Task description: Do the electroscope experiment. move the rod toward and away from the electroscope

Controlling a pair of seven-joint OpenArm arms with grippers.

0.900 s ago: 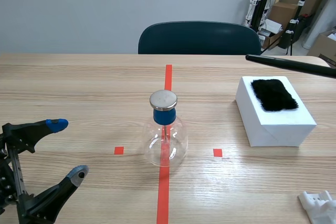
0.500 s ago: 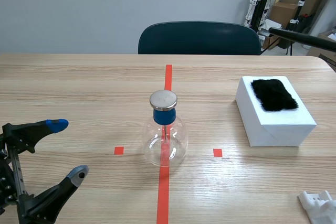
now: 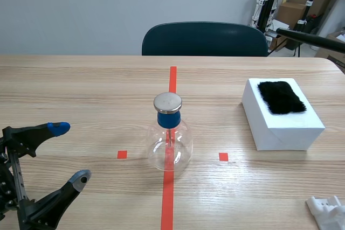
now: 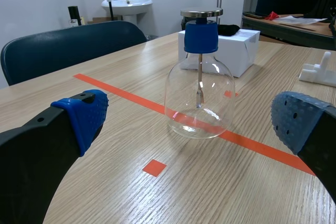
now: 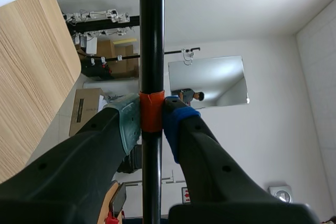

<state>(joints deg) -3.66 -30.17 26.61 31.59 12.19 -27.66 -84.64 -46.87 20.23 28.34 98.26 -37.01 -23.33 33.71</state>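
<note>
The electroscope (image 3: 169,136) is a clear glass flask with a blue stopper and a round metal cap, standing on the red centre line; it also shows in the left wrist view as the electroscope (image 4: 200,82), ahead of my left gripper. My left gripper (image 3: 67,152) rests open at the near left of the table, nothing between its fingers (image 4: 79,116). A black rod (image 3: 310,38) pokes in high at the far right, well away from the flask. My right gripper (image 5: 152,119) is shut on the rod (image 5: 151,35) at its orange tape band.
A white block (image 3: 281,116) with a black fur patch (image 3: 280,97) on top stands to the right of the flask. A white holder (image 3: 329,212) lies at the near right corner. A dark chair (image 3: 205,39) stands behind the table's far edge.
The rod's tip has risen and drawn back to the right, away from above the white block. It has held still for the last half second. The left arm has not moved.
</note>
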